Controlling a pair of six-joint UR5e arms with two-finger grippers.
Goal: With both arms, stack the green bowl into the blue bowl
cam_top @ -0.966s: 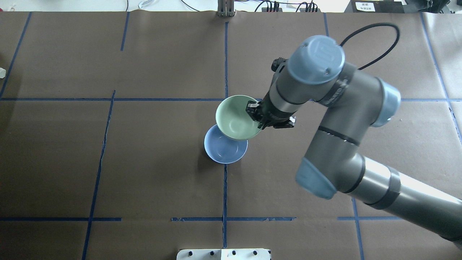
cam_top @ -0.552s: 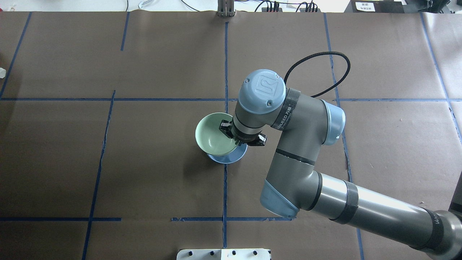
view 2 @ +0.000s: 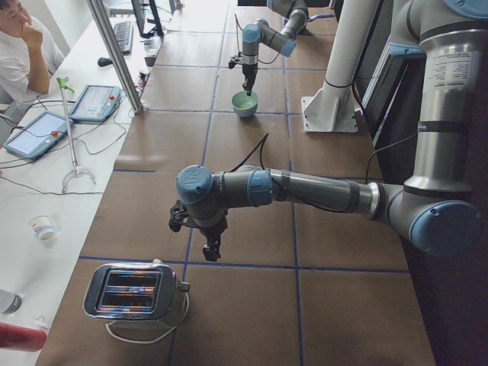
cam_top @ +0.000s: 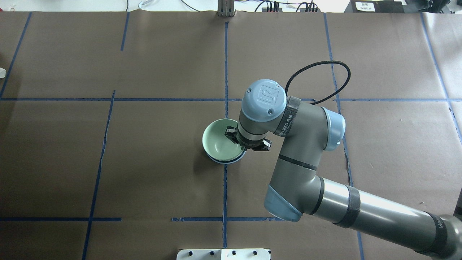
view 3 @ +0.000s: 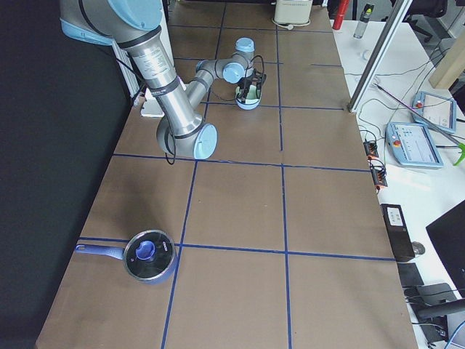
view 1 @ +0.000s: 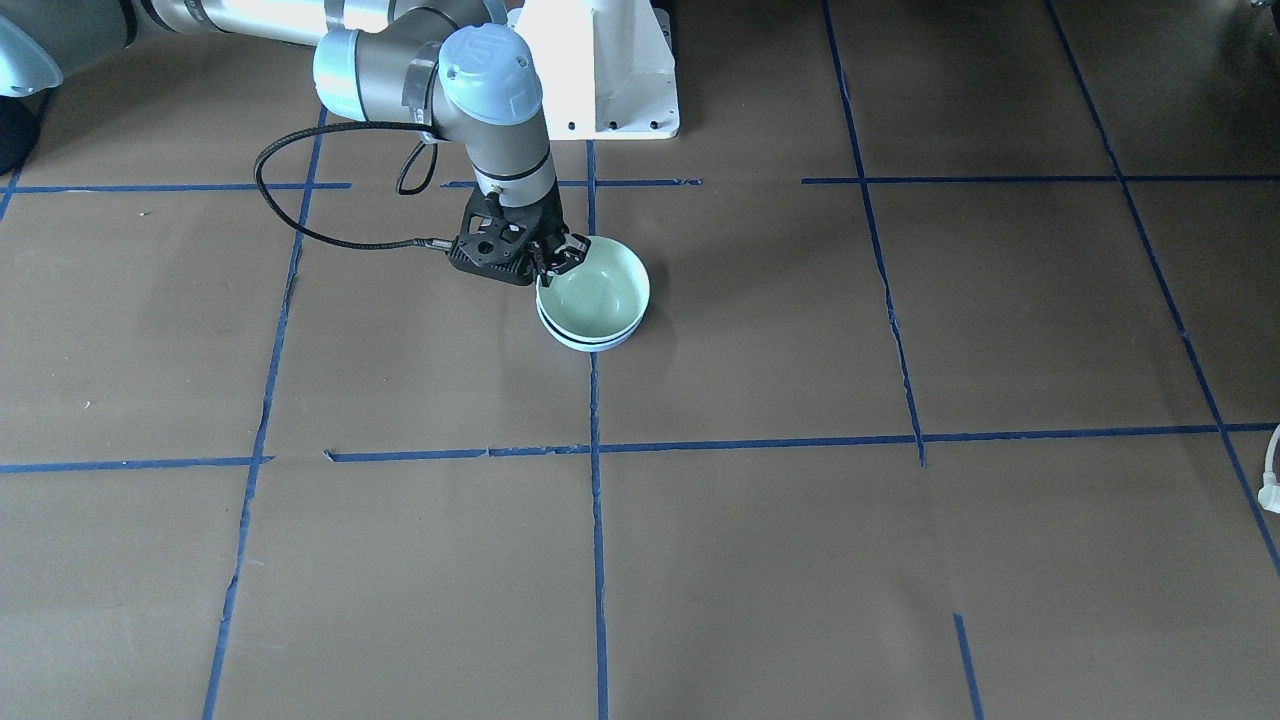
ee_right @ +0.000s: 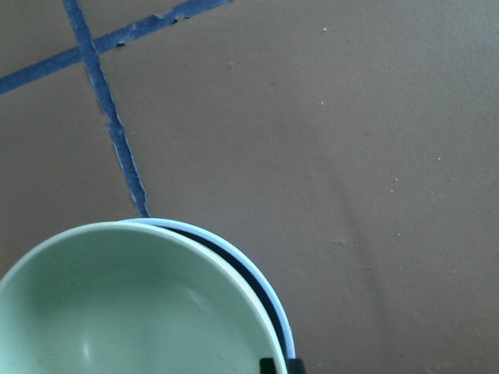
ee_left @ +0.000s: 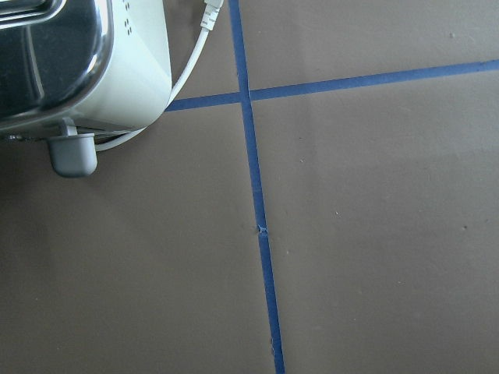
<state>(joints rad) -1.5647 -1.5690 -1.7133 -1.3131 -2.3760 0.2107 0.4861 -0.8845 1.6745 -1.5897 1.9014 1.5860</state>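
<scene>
The green bowl [cam_top: 221,142] sits inside the blue bowl [cam_top: 226,161] near the table's middle, a little off centre, so only a thin blue rim shows. My right gripper [cam_top: 237,142] is shut on the green bowl's right rim. In the front-facing view the gripper [view 1: 549,270] pinches the green bowl [view 1: 600,292] over the blue rim [view 1: 590,344]. The right wrist view shows the green bowl [ee_right: 132,312] with the blue rim [ee_right: 243,262] beside it. My left gripper [view 2: 210,248] shows only in the left side view, far from the bowls, and I cannot tell if it is open.
A chrome toaster [view 2: 133,293] with a white cord stands near my left gripper and fills the left wrist view's corner [ee_left: 54,62]. A blue-lidded pot [view 3: 149,256] sits at the table's right end. Blue tape lines grid the brown table.
My right arm has carried the green bowl toward me and lowered it from above and beside the blue bowl into the blue bowl. The blue bowl has not moved.
</scene>
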